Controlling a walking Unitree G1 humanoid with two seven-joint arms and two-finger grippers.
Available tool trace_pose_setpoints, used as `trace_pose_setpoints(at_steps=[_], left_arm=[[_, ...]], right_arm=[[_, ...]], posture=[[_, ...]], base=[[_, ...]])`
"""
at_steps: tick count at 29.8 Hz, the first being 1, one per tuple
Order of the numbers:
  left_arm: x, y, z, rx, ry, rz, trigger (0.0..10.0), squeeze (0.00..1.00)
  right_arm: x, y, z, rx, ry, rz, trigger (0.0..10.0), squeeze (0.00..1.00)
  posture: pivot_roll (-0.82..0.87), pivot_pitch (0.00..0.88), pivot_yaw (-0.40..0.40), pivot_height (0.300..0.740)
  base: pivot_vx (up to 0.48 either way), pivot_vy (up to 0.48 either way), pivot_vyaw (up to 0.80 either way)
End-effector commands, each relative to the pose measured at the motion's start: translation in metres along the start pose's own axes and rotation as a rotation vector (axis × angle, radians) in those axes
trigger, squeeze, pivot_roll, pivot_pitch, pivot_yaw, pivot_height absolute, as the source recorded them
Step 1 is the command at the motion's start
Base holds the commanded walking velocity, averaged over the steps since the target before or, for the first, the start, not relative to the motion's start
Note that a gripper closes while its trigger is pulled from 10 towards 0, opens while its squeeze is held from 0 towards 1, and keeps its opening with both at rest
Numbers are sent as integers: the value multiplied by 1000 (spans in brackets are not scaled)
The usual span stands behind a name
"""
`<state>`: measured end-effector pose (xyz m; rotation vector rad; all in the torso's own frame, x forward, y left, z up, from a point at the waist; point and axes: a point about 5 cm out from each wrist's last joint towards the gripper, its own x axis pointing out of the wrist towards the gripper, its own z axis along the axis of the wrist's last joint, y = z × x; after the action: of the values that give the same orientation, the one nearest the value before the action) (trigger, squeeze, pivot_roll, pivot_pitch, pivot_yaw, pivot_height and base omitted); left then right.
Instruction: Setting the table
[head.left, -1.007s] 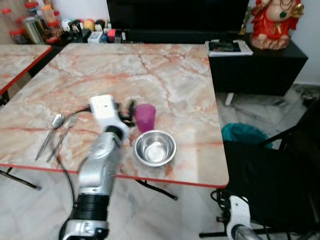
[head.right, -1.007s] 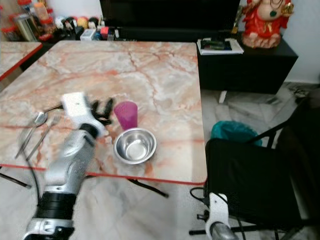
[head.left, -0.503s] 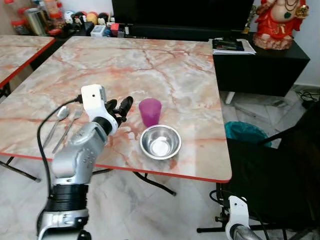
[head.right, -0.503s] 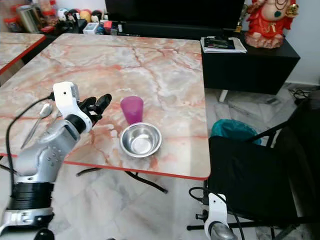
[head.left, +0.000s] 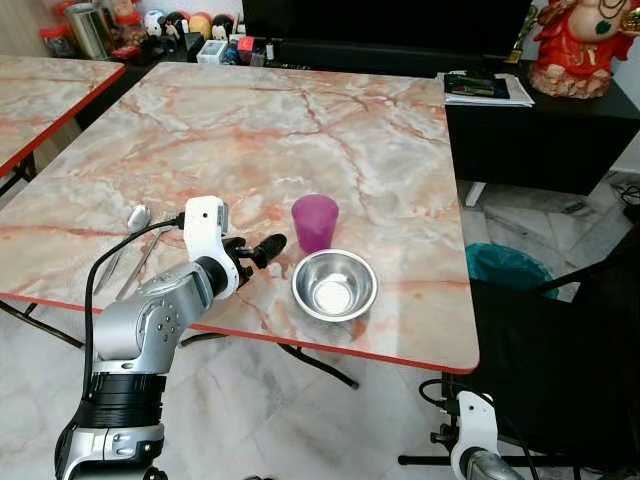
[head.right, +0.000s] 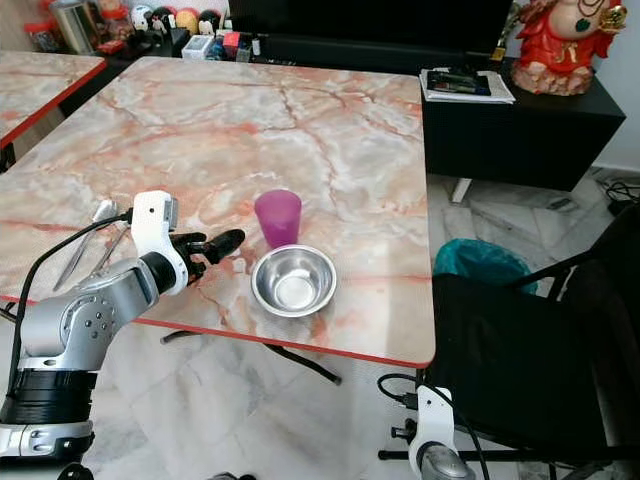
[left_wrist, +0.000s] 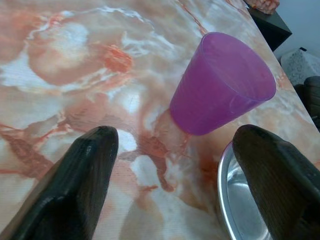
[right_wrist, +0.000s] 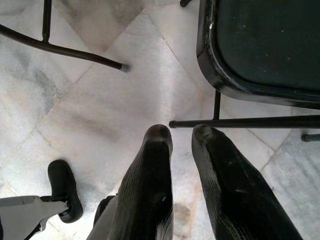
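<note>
A purple cup (head.left: 314, 221) stands upright on the marble table (head.left: 300, 120) near its front edge. Just in front of it sits a steel bowl (head.left: 334, 285), empty. A spoon (head.left: 128, 235) and a fork (head.left: 140, 265) lie side by side to the left. My left gripper (head.left: 262, 248) hovers low over the table left of the bowl, open and holding nothing. In the left wrist view the cup (left_wrist: 220, 85) is ahead of the spread fingers (left_wrist: 95, 155), apart from them, with the bowl's rim (left_wrist: 230, 190) beside one. My right gripper (right_wrist: 182, 132) hangs shut above the floor by the chair.
A black chair (head.left: 570, 360) stands at the table's right front corner, with a teal bin (head.left: 505, 270) behind it. A black cabinet (head.left: 540, 130) carries a red statue (head.left: 585, 45). A second marble table (head.left: 40, 90) is on the left. Jars and bottles (head.left: 150, 25) line the far side.
The camera has shifted. My left gripper has drawn back from the purple cup toward the table's front edge, and the cup stands on its own.
</note>
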<state>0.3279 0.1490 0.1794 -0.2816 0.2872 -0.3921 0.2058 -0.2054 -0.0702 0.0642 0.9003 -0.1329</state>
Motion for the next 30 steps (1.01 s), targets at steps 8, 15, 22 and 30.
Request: trace_pose_setpoints(at_steps=[8, 15, 22, 30], left_arm=[[20, -17, -16, -98, 66, -58, 10000, 0], [28, -27, -23, -96, 96, -81, 10000, 0], [31, -26, -28, -84, 120, -55, 10000, 0], [38, -31, -32, -91, 141, -57, 10000, 0]], right_arm=[[0, 0, -4, 1, 17, 0, 10000, 0], [0, 0, -4, 5, 16, -1, 10000, 0], [0, 1, -3, 8, 15, -2, 10000, 0], [0, 1, -3, 10, 14, -2, 10000, 0]], posture=[[15, 99, -8, 736], [13, 104, -6, 736], [13, 108, -5, 736], [10, 108, -3, 736]], base=[[0, 0, 0], [0, 0, 0], [0, 0, 0], [0, 0, 0]])
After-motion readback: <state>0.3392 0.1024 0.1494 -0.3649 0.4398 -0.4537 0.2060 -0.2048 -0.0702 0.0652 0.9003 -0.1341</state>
